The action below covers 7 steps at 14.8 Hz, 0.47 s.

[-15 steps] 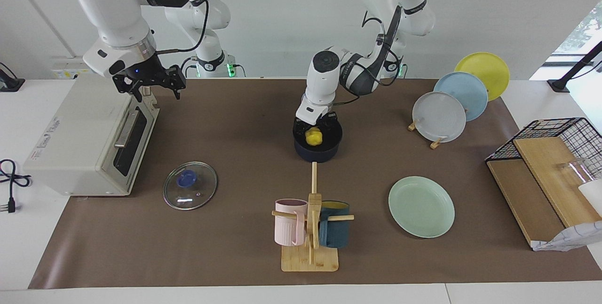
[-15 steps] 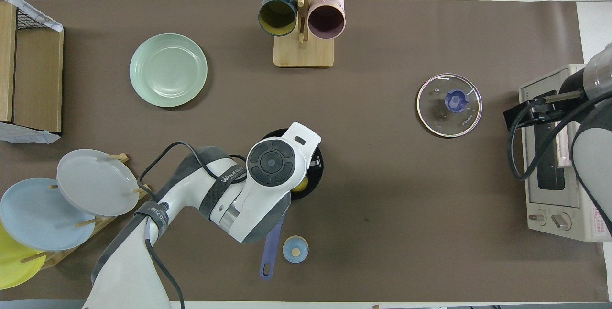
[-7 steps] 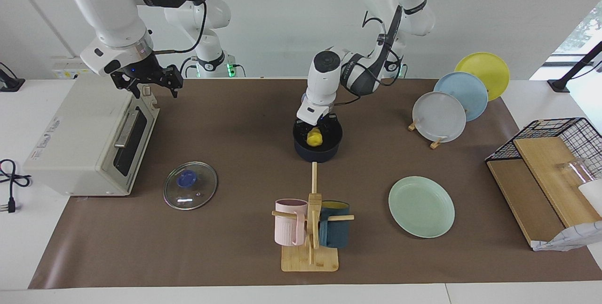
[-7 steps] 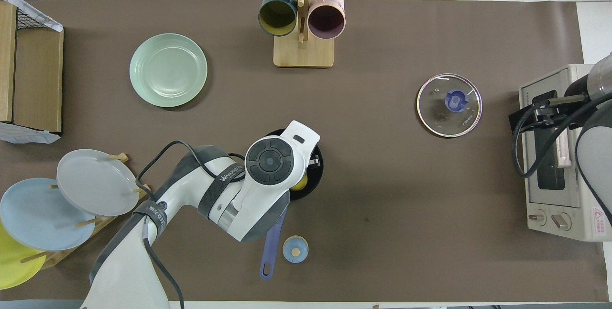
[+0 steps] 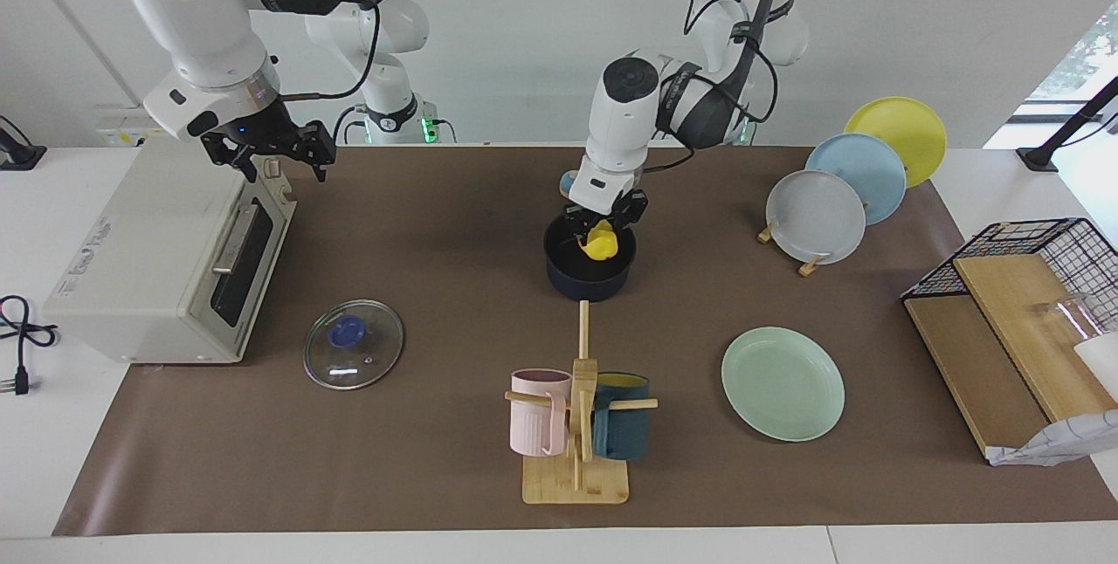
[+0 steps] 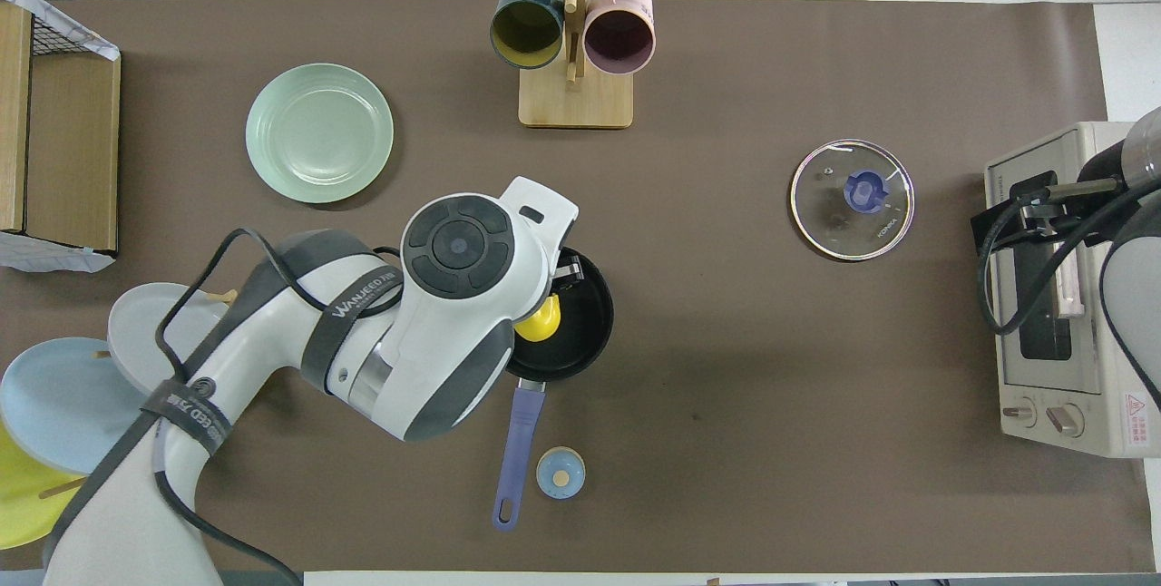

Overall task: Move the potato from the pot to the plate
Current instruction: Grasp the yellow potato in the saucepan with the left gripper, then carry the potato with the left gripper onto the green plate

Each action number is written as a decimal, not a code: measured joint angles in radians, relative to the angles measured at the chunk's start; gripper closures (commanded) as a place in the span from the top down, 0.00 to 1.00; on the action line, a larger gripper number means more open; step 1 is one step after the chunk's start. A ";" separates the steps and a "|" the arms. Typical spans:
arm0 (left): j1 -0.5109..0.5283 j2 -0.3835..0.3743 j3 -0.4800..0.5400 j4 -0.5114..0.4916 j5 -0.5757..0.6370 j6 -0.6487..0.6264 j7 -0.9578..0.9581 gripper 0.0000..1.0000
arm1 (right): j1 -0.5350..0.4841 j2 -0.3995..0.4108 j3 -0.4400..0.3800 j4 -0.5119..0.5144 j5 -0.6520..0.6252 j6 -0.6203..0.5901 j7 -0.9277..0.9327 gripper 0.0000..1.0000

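My left gripper [image 5: 603, 230] is shut on the yellow potato [image 5: 602, 244] and holds it just above the rim of the dark navy pot [image 5: 587, 278]. In the overhead view the potato [image 6: 539, 324] shows over the pot [image 6: 585, 332], whose blue handle [image 6: 514, 454] points toward the robots. The pale mint-green plate [image 5: 783, 383] lies farther from the robots than the pot, toward the left arm's end of the table; it also shows in the overhead view [image 6: 319, 132]. My right gripper [image 5: 271, 154] hangs over the toaster oven [image 5: 166, 254] and waits.
A glass lid [image 5: 353, 344] lies beside the oven. A wooden mug tree [image 5: 578, 424] with a pink mug and a teal mug stands farther from the robots than the pot. A plate rack [image 5: 852, 184] and a wire basket [image 5: 1031, 285] are at the left arm's end. A small round blue thing [image 6: 560, 472] lies by the handle.
My left gripper has risen out of the pot with the potato in it and shifted toward the left arm's end. The right gripper stayed almost still over the oven.
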 measured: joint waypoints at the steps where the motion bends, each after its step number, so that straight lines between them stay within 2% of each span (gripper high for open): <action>1: 0.024 -0.005 0.001 0.034 0.000 -0.039 0.015 0.00 | 0.000 0.000 -0.001 0.000 0.001 0.000 0.000 1.00; 5: 0.153 0.001 0.004 0.126 -0.003 -0.122 0.154 0.00 | 0.000 0.000 -0.021 0.001 0.005 0.003 0.000 1.00; 7: 0.250 0.025 0.006 0.166 -0.023 -0.149 0.293 0.00 | -0.001 0.000 -0.039 0.003 0.014 0.024 0.001 1.00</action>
